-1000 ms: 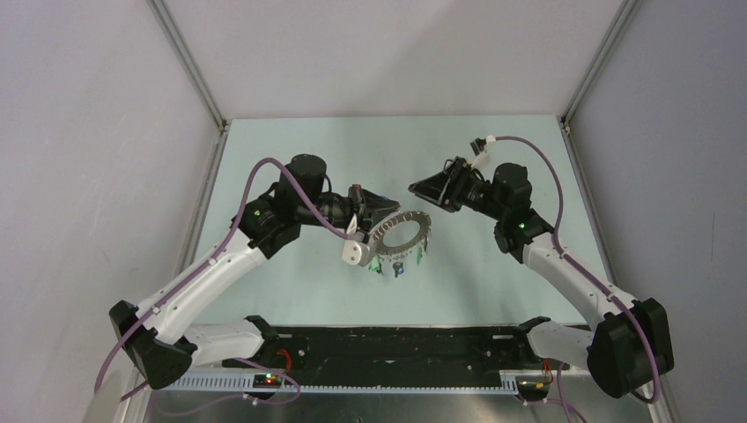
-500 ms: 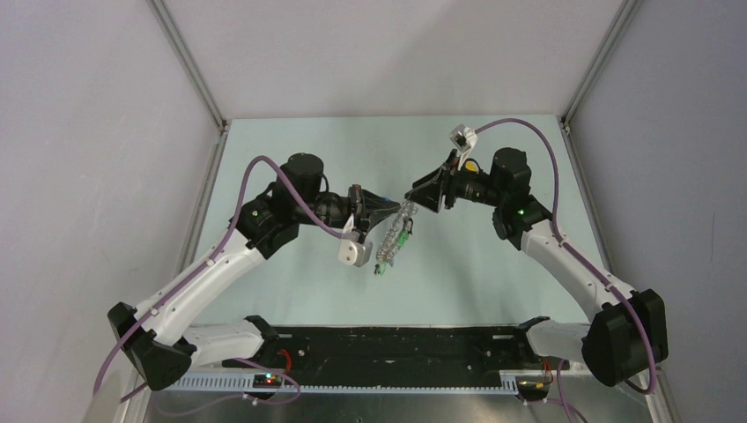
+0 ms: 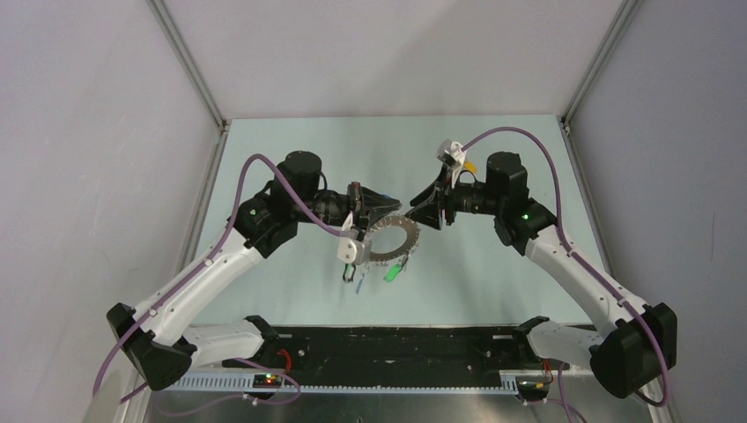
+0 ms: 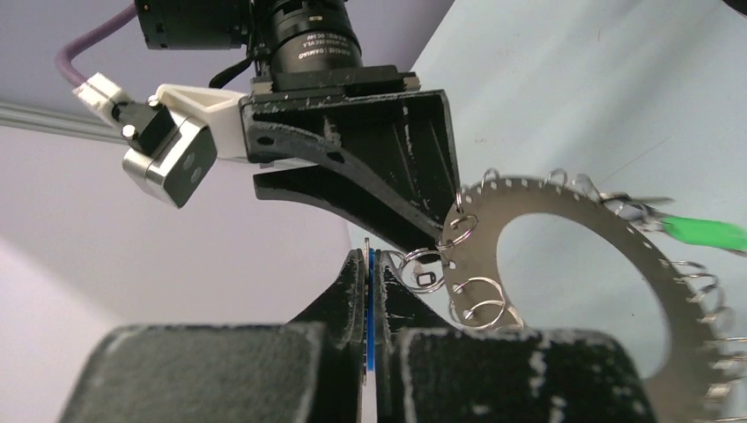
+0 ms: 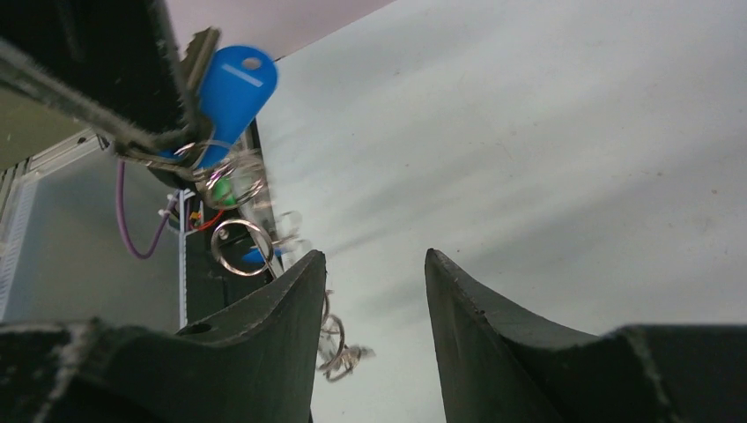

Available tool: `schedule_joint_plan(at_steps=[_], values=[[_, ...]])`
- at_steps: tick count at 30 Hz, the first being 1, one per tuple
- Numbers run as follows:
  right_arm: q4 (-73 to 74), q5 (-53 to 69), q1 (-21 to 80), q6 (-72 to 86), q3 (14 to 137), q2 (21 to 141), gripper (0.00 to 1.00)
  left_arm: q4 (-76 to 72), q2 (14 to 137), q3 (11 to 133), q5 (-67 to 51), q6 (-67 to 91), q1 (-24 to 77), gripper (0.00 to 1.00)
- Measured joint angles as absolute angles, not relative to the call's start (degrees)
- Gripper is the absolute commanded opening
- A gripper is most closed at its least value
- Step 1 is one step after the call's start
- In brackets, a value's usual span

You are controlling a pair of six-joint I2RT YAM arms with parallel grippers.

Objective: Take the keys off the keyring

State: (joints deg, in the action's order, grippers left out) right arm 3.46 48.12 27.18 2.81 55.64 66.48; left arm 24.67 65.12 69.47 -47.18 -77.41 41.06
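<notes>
The keyring [image 3: 393,240], a silvery toothed metal loop, hangs in the air between my two grippers. Several small keys dangle from it, among them a green-headed one [image 3: 392,273]. My left gripper [image 3: 386,205] is shut on a blue-headed key [image 5: 231,86] that hangs on the ring; in the left wrist view [image 4: 371,264] the blue head shows as a thin edge between the closed fingers. The ring [image 4: 564,225] and the green key [image 4: 705,233] show to the right there. My right gripper [image 3: 412,215] is open and empty [image 5: 373,264], close beside the ring's far edge.
Small split rings [image 5: 234,247] hang along the keyring's rim, blurred in the right wrist view. The pale green table [image 3: 493,273] lies below, with metal frame posts [image 3: 189,66] at the back corners and a black rail [image 3: 396,344] at the near edge.
The keyring has swung from edge-on back to lying flat, and its keys now hang lower. My right gripper has shifted slightly toward the near edge of the table. My left gripper keeps its grip.
</notes>
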Motion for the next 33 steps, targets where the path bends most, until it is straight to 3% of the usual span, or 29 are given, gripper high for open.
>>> schedule_joint_plan(at_steps=[12, 24, 33], values=[[-3.4, 55.72, 27.68, 1.17, 55.7, 66.32, 0.57, 24.53, 65.3, 71.85, -50.26, -76.27, 40.73, 0.0], [-15.62, 61.21, 29.63, 3.64, 55.7, 68.25, 0.56, 24.51, 66.0, 72.88, -53.47, -74.94, 40.75, 0.0], [-16.69, 63.0, 29.63, 3.64, 55.7, 68.07, 0.56, 24.51, 66.0, 72.88, -54.26, -74.85, 40.75, 0.0]])
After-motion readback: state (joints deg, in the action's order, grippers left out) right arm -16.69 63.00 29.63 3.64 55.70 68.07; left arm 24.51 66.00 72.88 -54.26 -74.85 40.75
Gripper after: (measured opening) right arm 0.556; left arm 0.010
